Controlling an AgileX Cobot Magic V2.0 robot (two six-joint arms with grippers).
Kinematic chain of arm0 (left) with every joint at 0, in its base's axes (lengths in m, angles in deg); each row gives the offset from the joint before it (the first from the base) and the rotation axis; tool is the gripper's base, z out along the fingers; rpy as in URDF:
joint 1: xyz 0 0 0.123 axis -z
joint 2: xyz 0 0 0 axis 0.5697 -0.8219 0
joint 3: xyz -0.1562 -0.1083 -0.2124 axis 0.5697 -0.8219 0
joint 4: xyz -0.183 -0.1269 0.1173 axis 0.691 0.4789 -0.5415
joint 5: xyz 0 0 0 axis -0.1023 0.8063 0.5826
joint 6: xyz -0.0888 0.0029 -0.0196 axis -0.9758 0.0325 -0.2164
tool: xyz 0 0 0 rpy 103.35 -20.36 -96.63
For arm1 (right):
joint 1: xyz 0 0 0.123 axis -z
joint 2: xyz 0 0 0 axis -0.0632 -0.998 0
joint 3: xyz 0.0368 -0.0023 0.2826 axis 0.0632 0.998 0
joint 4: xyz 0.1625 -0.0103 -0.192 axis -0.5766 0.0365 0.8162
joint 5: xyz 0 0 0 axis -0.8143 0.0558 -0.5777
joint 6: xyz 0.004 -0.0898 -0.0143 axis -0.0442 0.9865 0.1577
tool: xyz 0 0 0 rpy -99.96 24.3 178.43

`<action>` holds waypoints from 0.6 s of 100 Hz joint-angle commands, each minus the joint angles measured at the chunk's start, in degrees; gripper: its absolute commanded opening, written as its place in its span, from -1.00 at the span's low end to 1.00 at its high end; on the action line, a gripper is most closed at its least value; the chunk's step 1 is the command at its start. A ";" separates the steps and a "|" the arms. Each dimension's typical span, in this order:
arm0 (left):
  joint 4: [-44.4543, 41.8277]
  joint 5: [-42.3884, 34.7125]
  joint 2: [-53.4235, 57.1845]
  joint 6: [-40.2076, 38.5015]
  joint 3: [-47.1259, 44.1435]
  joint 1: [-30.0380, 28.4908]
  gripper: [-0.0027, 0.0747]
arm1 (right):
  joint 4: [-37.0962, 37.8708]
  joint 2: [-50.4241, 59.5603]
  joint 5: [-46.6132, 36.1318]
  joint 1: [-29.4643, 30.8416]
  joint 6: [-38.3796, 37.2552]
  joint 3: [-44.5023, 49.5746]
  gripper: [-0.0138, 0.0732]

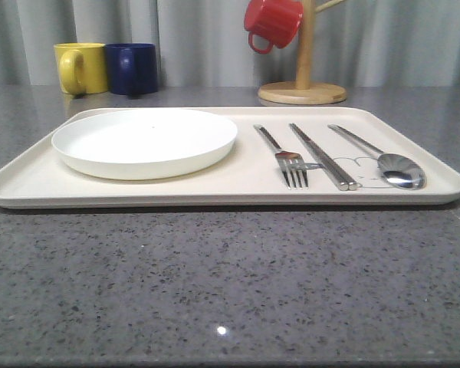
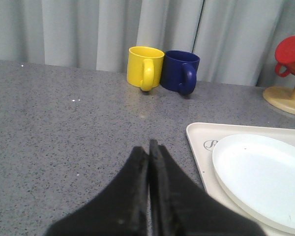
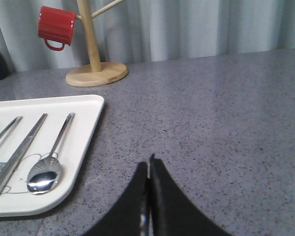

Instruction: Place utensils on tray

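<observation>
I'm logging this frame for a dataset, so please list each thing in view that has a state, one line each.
Fork: lying flat on the tray.
Chopsticks: lying together on the tray.
Spoon: on the tray, bowl up.
White plate: empty, on the tray.
Red mug: hanging on the wooden mug tree.
Yellow mug, blue mug: upright, side by side.
Left pincer: shut, empty.
Right pincer: shut, empty.

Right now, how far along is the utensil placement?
Looks done: fork, chopsticks and spoon all lie on the tray, right of the white plate. In hand: nothing; left gripper and right gripper are shut, empty, over bare tabletop. Nothing visibly left.
</observation>
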 commanded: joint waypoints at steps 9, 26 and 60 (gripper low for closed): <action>0.89 -4.24 -0.59 -0.05 1.55 0.03 -0.98 | -2.19 3.95 -6.55 0.69 4.06 2.44 -0.84; 0.89 -4.24 -0.59 -0.05 1.55 0.03 -0.98 | -2.13 4.65 -12.35 0.69 4.06 5.93 -0.84; 0.89 -4.24 -0.59 -0.05 1.55 0.03 -0.98 | -1.98 4.65 -14.83 0.69 4.01 6.89 -0.84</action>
